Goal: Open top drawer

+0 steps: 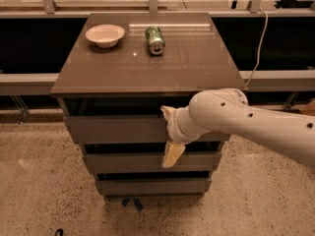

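The top drawer (115, 130) is the uppermost grey flat front of the cabinet, just under the brown top. It looks shut or barely out, with a dark gap above it. My gripper (170, 134) is in front of the drawer's middle-right part, at the end of the white arm coming from the right. It is open, its fingers spread vertically: the upper fingertip (167, 113) is at the drawer's top edge and the lower fingertip (173, 155) hangs below its bottom edge, over the second drawer. The arm hides the drawer's right part.
On the cabinet top (187, 63) stand a white bowl (105, 35) at the back left and a green can (155, 39) lying on its side. Two more grey drawers (123, 162) sit below. A rail and a cable run behind; speckled floor lies around.
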Motion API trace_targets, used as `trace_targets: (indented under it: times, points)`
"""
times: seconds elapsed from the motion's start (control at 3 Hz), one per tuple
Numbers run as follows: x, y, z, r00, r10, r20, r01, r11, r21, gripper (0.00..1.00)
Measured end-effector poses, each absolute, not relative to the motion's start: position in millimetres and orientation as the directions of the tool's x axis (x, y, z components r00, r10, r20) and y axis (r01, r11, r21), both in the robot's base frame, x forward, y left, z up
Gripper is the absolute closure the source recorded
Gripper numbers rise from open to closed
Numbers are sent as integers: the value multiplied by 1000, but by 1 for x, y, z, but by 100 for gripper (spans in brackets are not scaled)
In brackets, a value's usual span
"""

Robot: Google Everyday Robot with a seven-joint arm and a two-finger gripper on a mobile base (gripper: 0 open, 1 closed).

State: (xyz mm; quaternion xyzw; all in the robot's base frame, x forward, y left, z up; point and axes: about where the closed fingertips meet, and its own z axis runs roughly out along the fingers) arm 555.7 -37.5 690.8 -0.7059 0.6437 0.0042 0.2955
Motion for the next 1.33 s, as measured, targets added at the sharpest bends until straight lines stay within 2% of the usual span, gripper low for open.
trace_targets:
  times: [0.67,1.0,1.33]
  points:
    - [586,-15,667,187,-893,-410,-924,-19,-381,1]
    - [597,-11,658,172,-894,-413,-932,-12,-361,18]
    - [600,-9,654,168,-895,-414,-938,-16,-347,28]
